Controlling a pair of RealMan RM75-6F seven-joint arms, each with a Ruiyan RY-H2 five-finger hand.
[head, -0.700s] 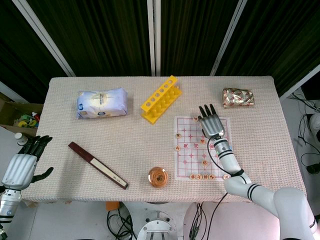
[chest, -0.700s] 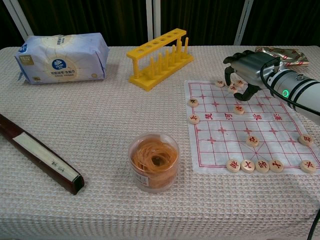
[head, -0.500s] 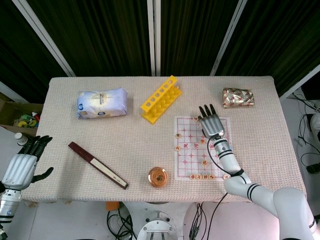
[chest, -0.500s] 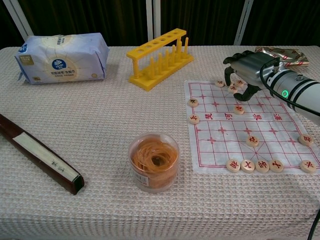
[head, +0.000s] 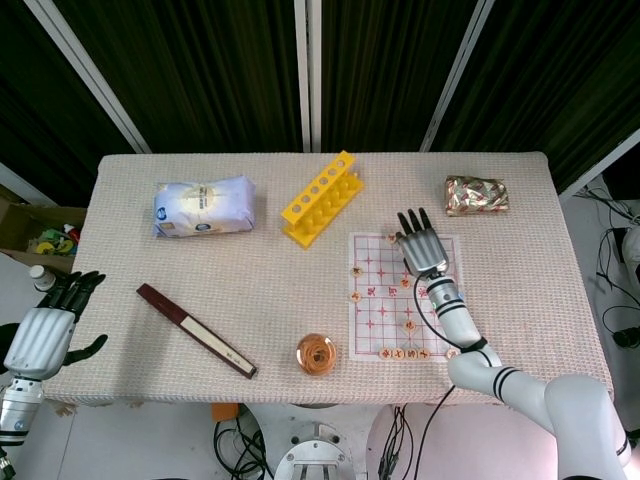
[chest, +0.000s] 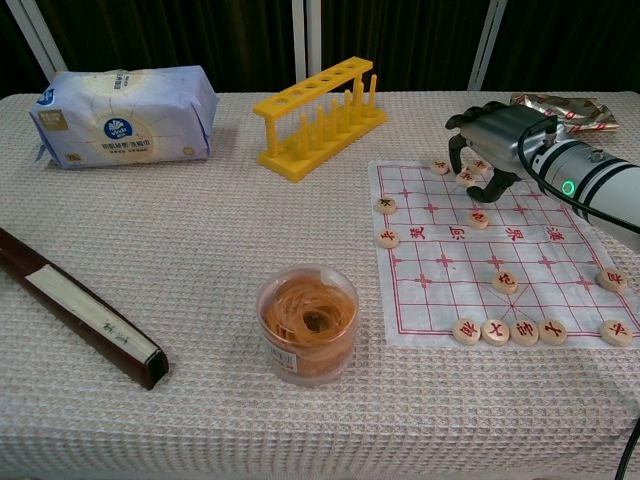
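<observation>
Dark curtains are seen behind the cloth-covered worktop (head: 520, 300). The right hand (chest: 497, 133) is held over the far edge of the chess mat (chest: 440, 290), fingers (chest: 457, 152) curled downward and apart, nothing gripped; wooden chess pieces (chest: 474, 177) lie directly beneath it. A foil packet (chest: 565, 108) is located just behind the right hand. The left hand (head: 42, 330) is positioned off the worktop edge, fingers spread, empty.
</observation>
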